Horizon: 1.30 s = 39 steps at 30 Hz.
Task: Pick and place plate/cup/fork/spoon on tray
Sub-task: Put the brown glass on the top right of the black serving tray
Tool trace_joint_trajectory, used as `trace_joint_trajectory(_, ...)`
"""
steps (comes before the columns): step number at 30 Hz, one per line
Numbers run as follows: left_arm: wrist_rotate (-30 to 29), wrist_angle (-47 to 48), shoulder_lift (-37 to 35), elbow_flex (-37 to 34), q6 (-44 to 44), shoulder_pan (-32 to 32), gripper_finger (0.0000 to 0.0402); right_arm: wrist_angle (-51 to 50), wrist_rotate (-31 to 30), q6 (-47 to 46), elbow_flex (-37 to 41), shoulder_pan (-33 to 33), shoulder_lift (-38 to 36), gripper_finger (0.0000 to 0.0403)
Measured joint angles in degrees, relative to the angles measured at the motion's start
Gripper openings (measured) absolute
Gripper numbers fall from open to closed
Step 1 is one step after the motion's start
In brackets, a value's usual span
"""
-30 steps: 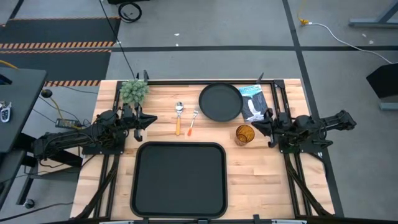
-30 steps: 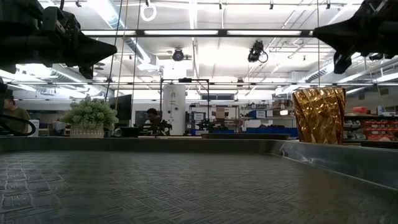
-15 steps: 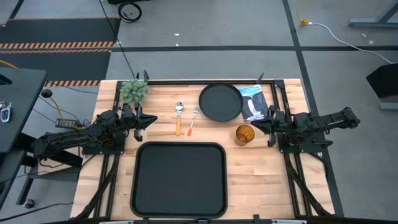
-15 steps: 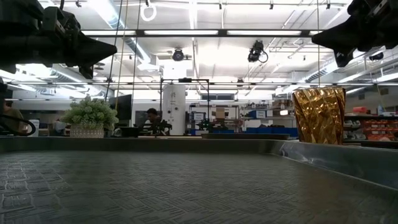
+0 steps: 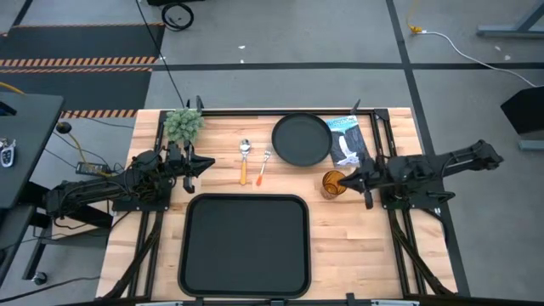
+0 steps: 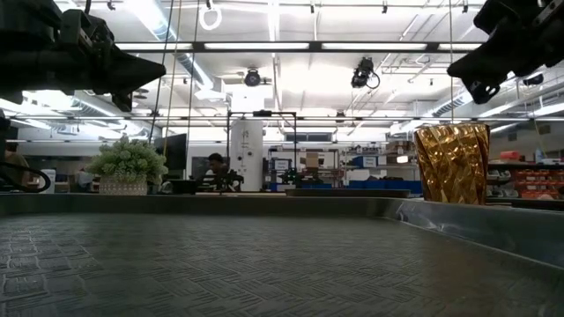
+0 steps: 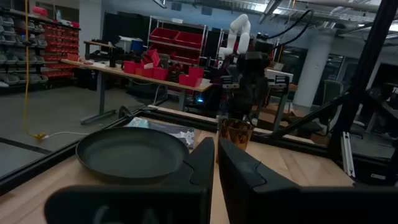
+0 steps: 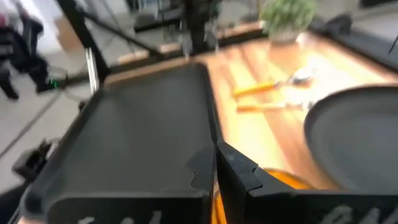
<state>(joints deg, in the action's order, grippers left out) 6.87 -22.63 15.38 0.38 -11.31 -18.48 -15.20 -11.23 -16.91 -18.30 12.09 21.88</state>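
Left gripper waits at the table's 9 o'clock side, fingers together, well apart from the spoon and fork. Tray sits empty at 6 o'clock. Cup stands upright just right of the tray's far corner, at 9 o'clock from the nearer right gripper, whose closed fingertips hover just beside its rim.

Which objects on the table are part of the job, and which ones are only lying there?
Part of the job: the plate, the cup, the fork, the spoon, the tray.

Only lying there: a small green plant, a printed packet.
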Motion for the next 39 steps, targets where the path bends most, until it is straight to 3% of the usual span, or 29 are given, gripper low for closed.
trace_joint_trajectory(7,0.0,0.0,0.0,0.0,0.0,0.0,0.0030,-9.4,0.5,-1.5,-7.3,3.0,8.9,0.0024)
trace_joint_trajectory(15,0.0,0.0,0.0,0.0,0.0,0.0,0.0029,-10.7,-0.5,-2.9,-10.9,8.8,15.5,0.0040)
trace_joint_trajectory(22,0.0,0.0,0.0,0.0,0.0,0.0,0.0030,-23.0,-6.6,0.1,-21.2,9.9,22.9,0.0041)
trace_joint_trajectory(28,0.0,0.0,0.0,0.0,0.0,0.0,0.0030,-26.2,-4.9,5.4,-23.3,9.1,30.7,0.0045)
trace_joint_trajectory(39,0.0,0.0,0.0,0.0,0.0,0.0,0.0029,-32.7,-4.1,9.5,-26.6,7.4,42.8,0.0145)
